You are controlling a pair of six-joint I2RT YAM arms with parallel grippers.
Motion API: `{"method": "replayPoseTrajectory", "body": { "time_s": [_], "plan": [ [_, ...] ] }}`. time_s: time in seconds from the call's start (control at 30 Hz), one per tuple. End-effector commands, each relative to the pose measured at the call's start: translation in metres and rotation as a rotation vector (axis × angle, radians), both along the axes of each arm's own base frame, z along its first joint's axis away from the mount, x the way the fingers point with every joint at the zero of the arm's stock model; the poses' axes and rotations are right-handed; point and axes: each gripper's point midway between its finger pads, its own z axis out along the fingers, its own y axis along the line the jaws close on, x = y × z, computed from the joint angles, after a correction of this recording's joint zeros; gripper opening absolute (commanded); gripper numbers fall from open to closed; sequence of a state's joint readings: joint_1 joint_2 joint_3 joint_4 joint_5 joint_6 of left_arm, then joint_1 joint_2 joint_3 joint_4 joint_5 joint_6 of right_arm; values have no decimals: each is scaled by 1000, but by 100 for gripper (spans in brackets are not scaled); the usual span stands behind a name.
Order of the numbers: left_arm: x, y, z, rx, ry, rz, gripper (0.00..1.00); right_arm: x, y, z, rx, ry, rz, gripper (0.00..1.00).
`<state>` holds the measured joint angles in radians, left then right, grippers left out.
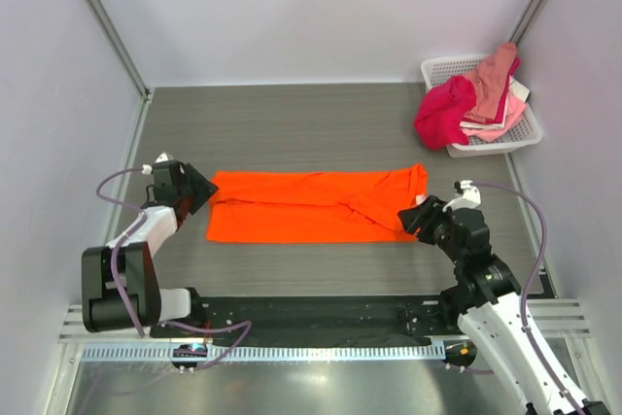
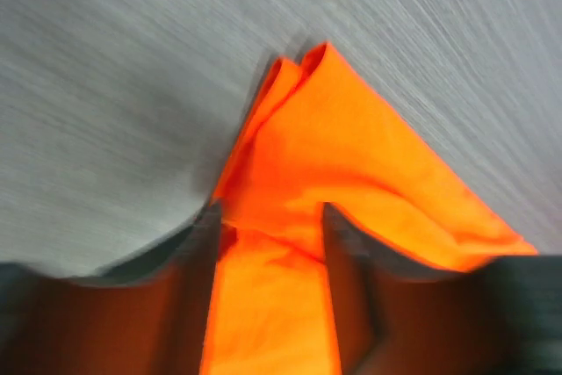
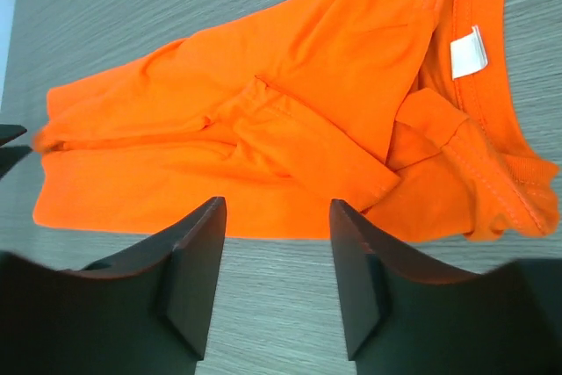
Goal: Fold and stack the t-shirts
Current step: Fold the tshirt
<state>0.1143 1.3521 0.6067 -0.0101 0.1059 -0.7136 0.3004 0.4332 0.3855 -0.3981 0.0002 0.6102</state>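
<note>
Orange t-shirt is lying flat on the counter as a long folded strip, stretched between the two tools. Left tool is at the hem end, parted a little, with a cloth corner lying between its fingers. Right tool is at the collar end, parted wider and empty, the shirt's edge just ahead of its tips. Pink and crimson t-shirts are heaped in a basket well beyond the right tool.

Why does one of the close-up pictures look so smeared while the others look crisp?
Left wrist view: the orange t-shirt and the table grain are smeared, most likely by motion blur. Right wrist view: sharp, with the stitching and the white label clear. Top view: in focus, with soft, even light and only faint shadows.
</note>
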Motion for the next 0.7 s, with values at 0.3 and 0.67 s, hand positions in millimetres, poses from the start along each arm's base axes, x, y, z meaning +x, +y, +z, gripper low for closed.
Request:
{"method": "replayPoseTrajectory", "body": {
  "time_s": [0.3, 0.67],
  "plan": [
    [-6, 14, 87, 67, -226, 73, 80, 43, 13, 11, -70, 70, 23, 62],
    [23, -47, 47, 81, -6, -166, 74, 111, 61, -18, -219, 246, 215, 58]
  ]
}}
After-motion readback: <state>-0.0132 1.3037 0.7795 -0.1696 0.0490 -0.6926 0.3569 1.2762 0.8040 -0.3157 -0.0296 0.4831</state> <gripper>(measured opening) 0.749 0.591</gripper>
